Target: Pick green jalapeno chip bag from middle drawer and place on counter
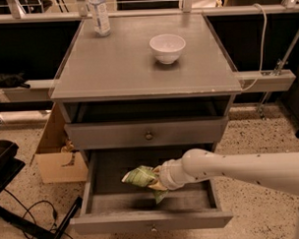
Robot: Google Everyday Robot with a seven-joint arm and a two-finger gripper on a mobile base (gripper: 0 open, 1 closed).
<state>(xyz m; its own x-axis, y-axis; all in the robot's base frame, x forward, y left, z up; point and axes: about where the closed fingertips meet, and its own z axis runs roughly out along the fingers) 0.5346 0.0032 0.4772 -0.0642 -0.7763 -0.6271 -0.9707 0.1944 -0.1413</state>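
Observation:
The green jalapeno chip bag (137, 176) is bunched up in the open middle drawer (191, 199), the lowest one in the grey cabinet. My gripper (155, 184) comes in from the right on a white arm and is shut on the bag's right end. It holds the bag slightly above the drawer floor, left of centre. A bit of the bag hangs below the gripper. The counter (138, 67) is the flat grey cabinet top above.
A white bowl (167, 47) and a clear bottle (99, 15) stand on the counter. The knobbed drawer front (148, 135) above is closed. A cardboard box (55, 161) sits left of the cabinet, with a black object (3, 158) and cables on the floor.

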